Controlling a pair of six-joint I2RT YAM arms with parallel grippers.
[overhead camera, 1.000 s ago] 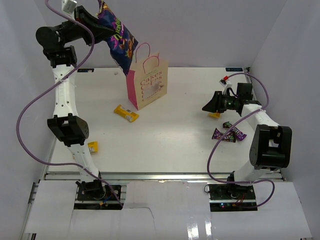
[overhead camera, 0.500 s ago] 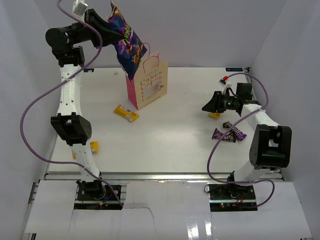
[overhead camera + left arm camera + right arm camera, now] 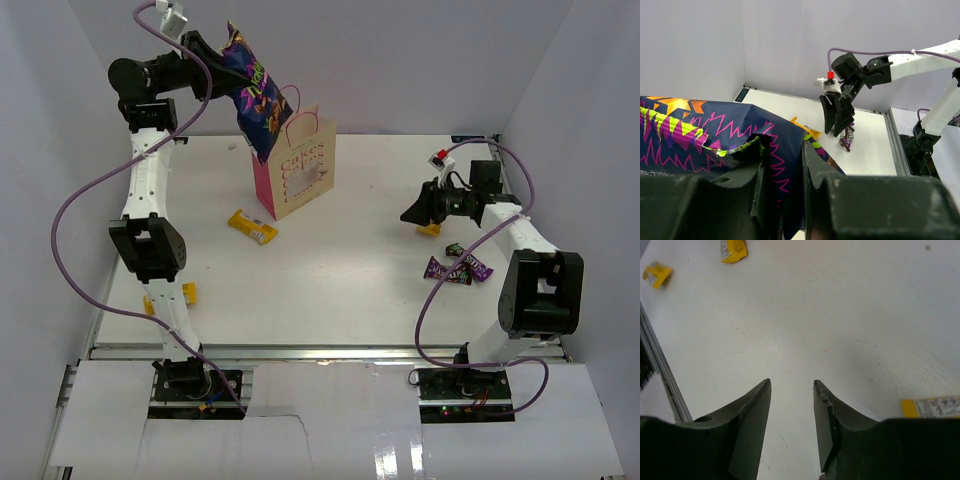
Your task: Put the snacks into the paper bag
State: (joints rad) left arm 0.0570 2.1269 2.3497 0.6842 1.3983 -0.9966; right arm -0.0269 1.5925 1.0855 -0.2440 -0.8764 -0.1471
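Note:
My left gripper is shut on the top edge of the purple chip bag and holds it high at the back left. The bag hangs tilted, its lower corner by the left rim of the tan paper bag, which stands upright with its pink handles up. In the left wrist view the chip bag sits pinched between my fingers. My right gripper is open and empty, low over the table at the right, and shows open in its own view.
A yellow bar lies in front of the paper bag. One more lies near the left arm, and another sits beside the right gripper. Dark purple candy packets lie near the right arm. White walls enclose the table.
My left arm has swung the chip bag rightward, closer to the paper bag's mouth. The right gripper has shifted only slightly.

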